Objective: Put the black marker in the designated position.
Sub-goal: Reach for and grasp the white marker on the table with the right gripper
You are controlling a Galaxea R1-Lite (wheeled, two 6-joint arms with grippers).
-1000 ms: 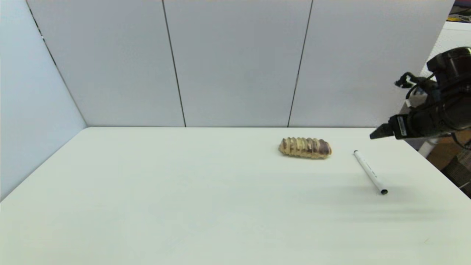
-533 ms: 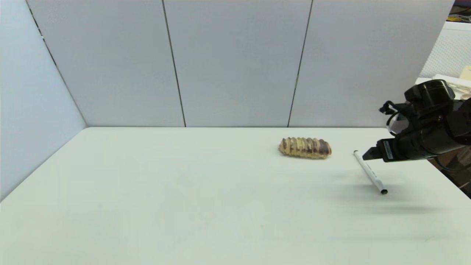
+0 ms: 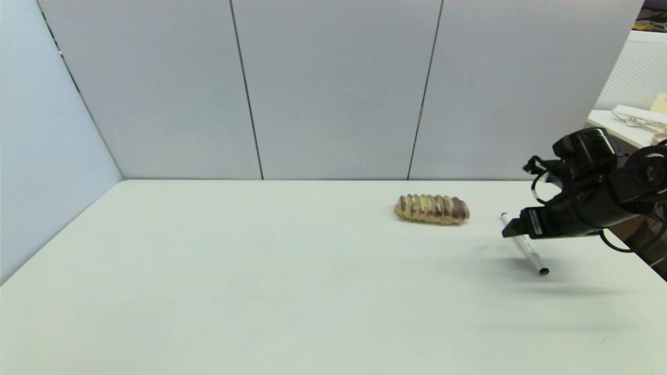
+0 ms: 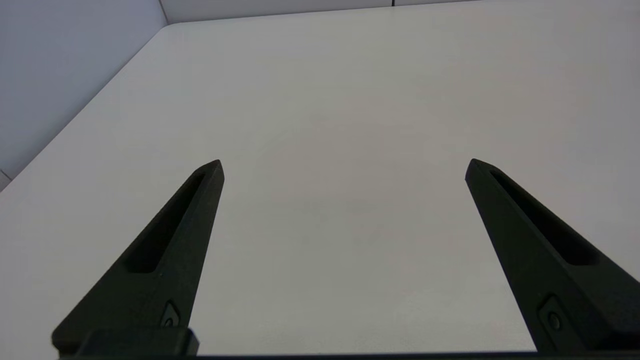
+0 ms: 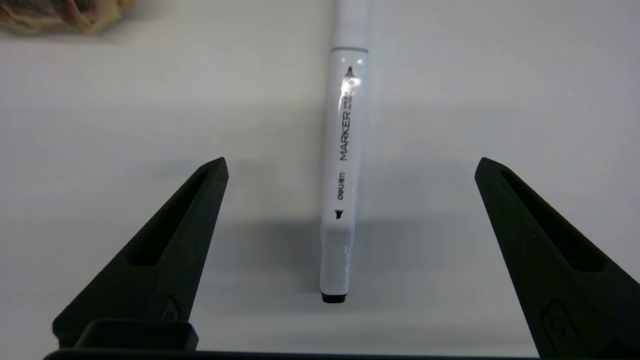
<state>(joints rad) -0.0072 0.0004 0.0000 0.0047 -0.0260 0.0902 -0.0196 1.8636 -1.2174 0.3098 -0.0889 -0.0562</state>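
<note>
Left gripper (image 4: 345,165): parked out of the head view; its own wrist view shows two black fingers (image 4: 170,235) spread wide over bare table (image 4: 350,100), with nothing between them.

Table: white, with grey panel walls (image 3: 333,88) behind it and on the robot's left side.

Bread loaf (image 3: 432,209): ridged, brown and tan, lying lengthwise toward the far edge of the table, right of centre. It is well apart from the left arm's side and a short way left of the marker, not touching it. A corner of it (image 5: 60,15) shows at the edge of the right wrist view.

Black marker (image 3: 529,250): slim white barrel with small black tips, lying flat on the table to the right of the loaf. It runs diagonally, the far tip nearer the loaf and the near tip pointing toward the robot's right. In the right wrist view the barrel (image 5: 345,150) carries the printed word MARKER and lies between the two fingers, touching neither.

Right gripper (image 3: 513,229): reaching in from the right edge of the head view, low over the far half of the marker, its tip covering part of the barrel. Its fingers (image 5: 165,245) are spread wide, one on each side of the marker, and grasp nothing.
</note>
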